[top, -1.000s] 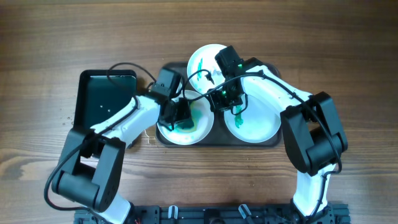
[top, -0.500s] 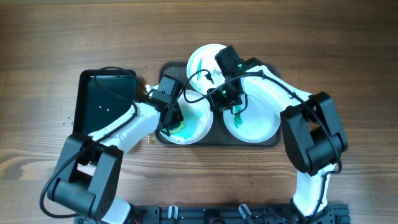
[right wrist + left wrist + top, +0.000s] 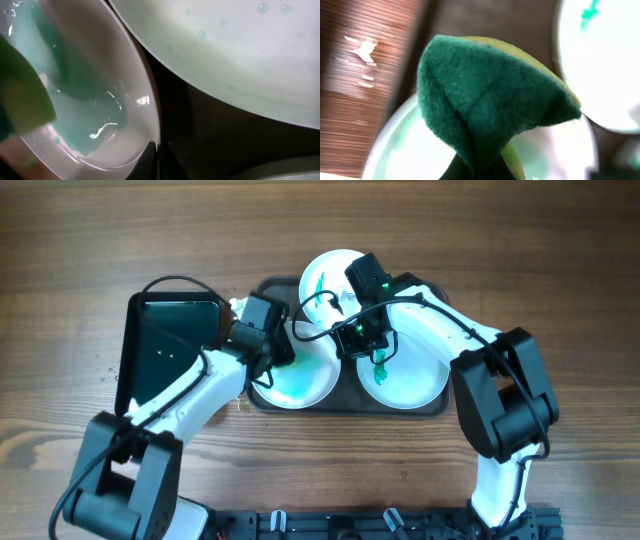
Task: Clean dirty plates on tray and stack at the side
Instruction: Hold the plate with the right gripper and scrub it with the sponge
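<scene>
Three white plates lie on the dark tray [image 3: 348, 406]. The left plate [image 3: 300, 380] carries a thin teal wash. The right plate [image 3: 410, 385] and the back plate [image 3: 330, 280] each show a teal smear. My left gripper [image 3: 272, 350] is shut on a green-and-yellow sponge [image 3: 490, 100], which sits over the left plate's upper-left rim. My right gripper [image 3: 362, 345] is shut on the left plate's right rim [image 3: 150, 115], its fingers [image 3: 150, 157] pinched together there. The sponge's yellow edge [image 3: 20, 100] shows in the right wrist view.
A smaller glossy black tray [image 3: 165, 345] lies on the wooden table left of the big tray, under my left arm. White flecks [image 3: 365, 47] mark the wood beside the tray. Bare dark tray floor [image 3: 225, 145] shows between the plates.
My left gripper has swept the sponge from the middle of the left plate up toward its upper-left rim, leaving the teal spread thin. The right arm has stayed still.
</scene>
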Robot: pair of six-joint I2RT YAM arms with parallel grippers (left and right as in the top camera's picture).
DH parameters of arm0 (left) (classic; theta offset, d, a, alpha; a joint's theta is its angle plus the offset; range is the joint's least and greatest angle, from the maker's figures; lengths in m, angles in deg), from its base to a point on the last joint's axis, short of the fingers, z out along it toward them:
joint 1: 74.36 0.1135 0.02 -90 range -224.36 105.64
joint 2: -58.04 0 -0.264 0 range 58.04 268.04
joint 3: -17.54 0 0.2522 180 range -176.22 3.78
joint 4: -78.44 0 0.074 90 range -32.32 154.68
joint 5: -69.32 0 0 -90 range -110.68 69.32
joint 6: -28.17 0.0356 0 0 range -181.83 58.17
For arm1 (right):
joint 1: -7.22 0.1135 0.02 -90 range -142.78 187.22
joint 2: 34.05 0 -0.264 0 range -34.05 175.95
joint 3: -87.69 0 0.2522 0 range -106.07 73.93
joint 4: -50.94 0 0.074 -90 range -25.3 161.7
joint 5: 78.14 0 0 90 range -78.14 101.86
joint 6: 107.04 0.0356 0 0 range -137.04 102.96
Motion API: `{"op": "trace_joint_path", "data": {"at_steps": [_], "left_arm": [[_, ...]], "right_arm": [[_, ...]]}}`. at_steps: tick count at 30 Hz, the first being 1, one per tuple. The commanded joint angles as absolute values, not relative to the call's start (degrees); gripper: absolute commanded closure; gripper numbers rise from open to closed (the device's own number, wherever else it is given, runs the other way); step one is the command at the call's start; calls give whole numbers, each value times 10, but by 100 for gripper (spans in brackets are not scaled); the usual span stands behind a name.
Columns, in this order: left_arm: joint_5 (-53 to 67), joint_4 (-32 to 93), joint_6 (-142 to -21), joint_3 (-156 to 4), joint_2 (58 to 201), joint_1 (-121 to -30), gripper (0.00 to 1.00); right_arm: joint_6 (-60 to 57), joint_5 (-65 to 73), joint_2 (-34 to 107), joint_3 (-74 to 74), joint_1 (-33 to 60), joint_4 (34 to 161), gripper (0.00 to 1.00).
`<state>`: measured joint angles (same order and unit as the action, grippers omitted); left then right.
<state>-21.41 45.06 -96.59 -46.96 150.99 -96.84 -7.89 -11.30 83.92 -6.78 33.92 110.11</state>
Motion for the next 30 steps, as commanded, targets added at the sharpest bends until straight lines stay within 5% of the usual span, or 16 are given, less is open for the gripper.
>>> {"op": "trace_joint_path", "data": {"at_steps": [1, 7, 21, 30], "left_arm": [[-130, 428, -933, -467, 1507, -967, 96], [-135, 439, -920, -417, 1533, -967, 96], [-451, 400, -958, -410, 1544, -959, 96], [-470, 402, -953, -448, 1540, -960, 96]], "right_arm": [[-80, -85, 848, -63, 334, 1106, 96], [-80, -85, 848, -63, 334, 1104, 96], [-80, -85, 848, -63, 334, 1104, 96], [-79, -75, 848, -63, 334, 1103, 95]]}}
